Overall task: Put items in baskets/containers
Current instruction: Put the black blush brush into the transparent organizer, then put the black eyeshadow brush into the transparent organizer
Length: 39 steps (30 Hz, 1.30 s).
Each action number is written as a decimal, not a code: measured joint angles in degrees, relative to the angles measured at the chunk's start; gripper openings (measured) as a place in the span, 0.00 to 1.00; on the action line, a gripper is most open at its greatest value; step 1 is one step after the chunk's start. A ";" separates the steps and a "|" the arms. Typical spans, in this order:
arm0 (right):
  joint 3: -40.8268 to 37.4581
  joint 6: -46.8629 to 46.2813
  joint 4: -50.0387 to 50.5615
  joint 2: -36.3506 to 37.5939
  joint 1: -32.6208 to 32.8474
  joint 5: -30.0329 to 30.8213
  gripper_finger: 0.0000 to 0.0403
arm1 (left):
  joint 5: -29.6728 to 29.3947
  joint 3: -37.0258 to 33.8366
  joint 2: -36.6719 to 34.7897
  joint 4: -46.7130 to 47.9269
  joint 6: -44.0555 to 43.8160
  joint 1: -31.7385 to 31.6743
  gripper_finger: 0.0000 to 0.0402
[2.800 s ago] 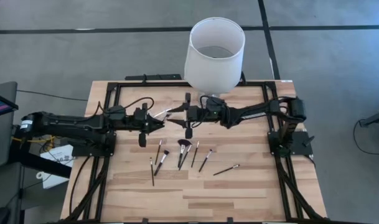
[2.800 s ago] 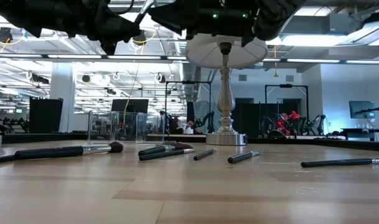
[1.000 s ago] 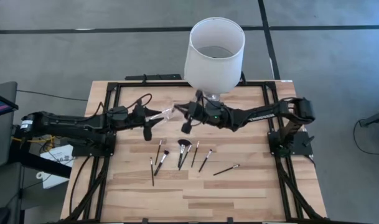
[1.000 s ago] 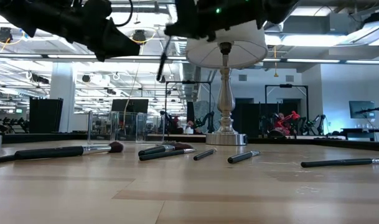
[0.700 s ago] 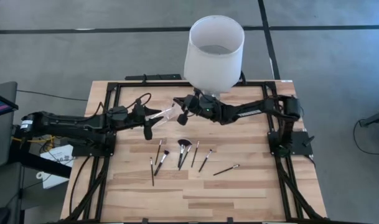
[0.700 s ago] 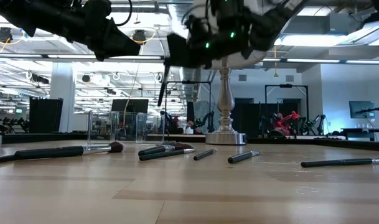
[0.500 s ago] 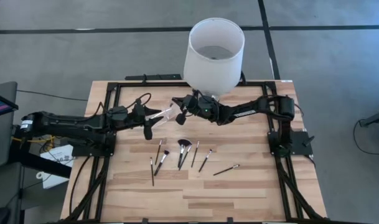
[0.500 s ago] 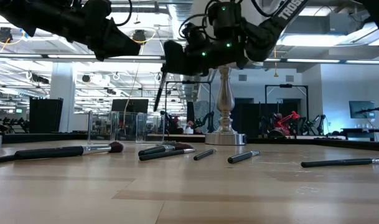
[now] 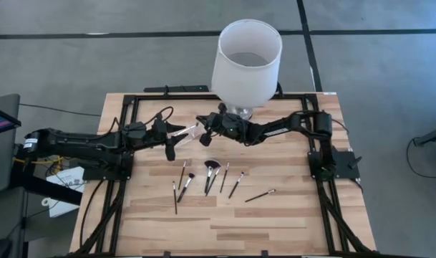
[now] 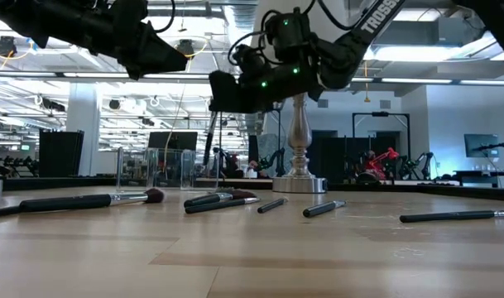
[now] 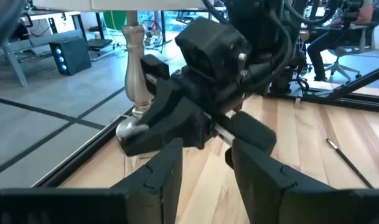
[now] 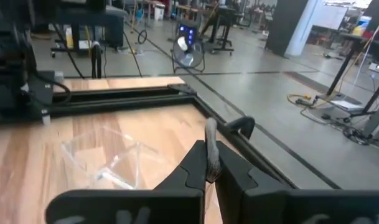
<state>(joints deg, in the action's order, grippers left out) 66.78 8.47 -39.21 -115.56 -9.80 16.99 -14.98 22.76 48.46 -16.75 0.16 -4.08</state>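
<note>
Right gripper (image 9: 201,125) had swung further toward the left arm since a second earlier, carrying one makeup brush (image 12: 210,144) clamped between its fingers. It hung in the air just beside the clear box (image 9: 185,132). Left gripper (image 9: 176,133) kept its place above the table, fingers part open and empty above the box, which stood on the surface. In the right wrist view the box (image 12: 108,159) showed glossy and see-through, with no brush lying inside.

Count on the table: eight loose brushes (image 9: 211,175) lying flat, unmoved. Seven sat in a loose row near the middle, one of them with a fan-shaped head (image 9: 211,165), and an eighth (image 9: 260,195) lay apart toward the right arm's side. One lamp with a white shade (image 9: 247,56) stood at the far edge.

Surface was a pale wood-plank table (image 9: 275,222) framed by black rails. Around it was grey floor with dark seams. Low view showed a large open room with ceiling lights and equipment behind.
</note>
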 joint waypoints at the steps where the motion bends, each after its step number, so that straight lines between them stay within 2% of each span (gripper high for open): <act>1: -0.03 0.00 0.84 0.07 0.02 0.07 0.03 | 0.00 0.00 -0.01 -0.08 0.00 0.00 0.34; 13: -0.11 -1.45 3.14 0.39 -0.40 -0.13 0.23 | 0.02 0.00 0.01 -0.47 0.00 0.00 0.34; 21: -0.11 -1.53 2.76 0.39 2.72 -0.17 0.31 | 0.02 -0.01 0.01 -0.69 0.00 0.00 0.34; 30: -0.11 -3.60 2.85 2.28 9.70 0.14 0.36 | 0.02 -0.02 0.01 -0.95 0.00 0.00 0.34; 39: -0.11 -1.15 3.03 7.75 16.53 0.25 0.35 | 0.02 -0.02 0.03 -1.32 0.00 0.00 0.34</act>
<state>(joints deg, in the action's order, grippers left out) 66.67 7.32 -36.18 -107.82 6.74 17.23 -14.96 22.74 48.49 -18.06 0.16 -4.08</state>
